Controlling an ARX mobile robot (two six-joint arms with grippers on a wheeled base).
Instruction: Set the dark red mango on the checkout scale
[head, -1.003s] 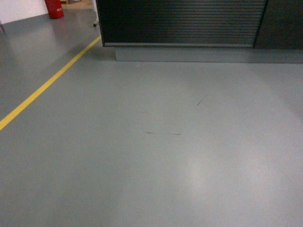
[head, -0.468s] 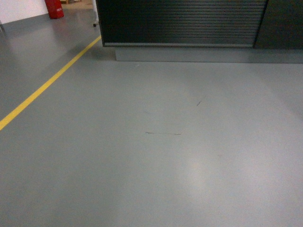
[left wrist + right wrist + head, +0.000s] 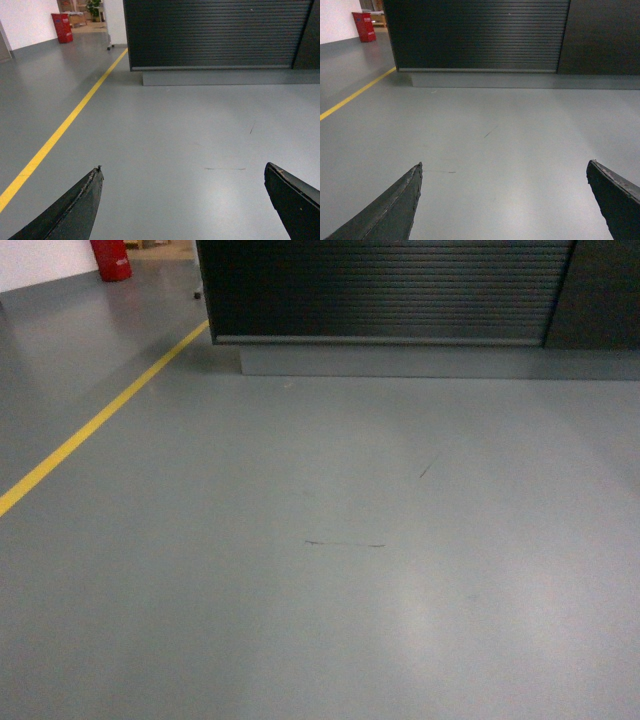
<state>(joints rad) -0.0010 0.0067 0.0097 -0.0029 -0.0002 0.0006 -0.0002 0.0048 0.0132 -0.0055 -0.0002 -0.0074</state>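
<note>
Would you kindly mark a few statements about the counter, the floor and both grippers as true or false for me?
1. The left gripper is open and empty. True.
2. The right gripper holds a mango. False: it is open, with only floor between its fingers.
3. The checkout has a front of horizontal ribbed slats. True.
4. The yellow line runs to the right of the checkout. False: it lies to the left.
5. The scale is visible on the counter. False: no view shows the top.
</note>
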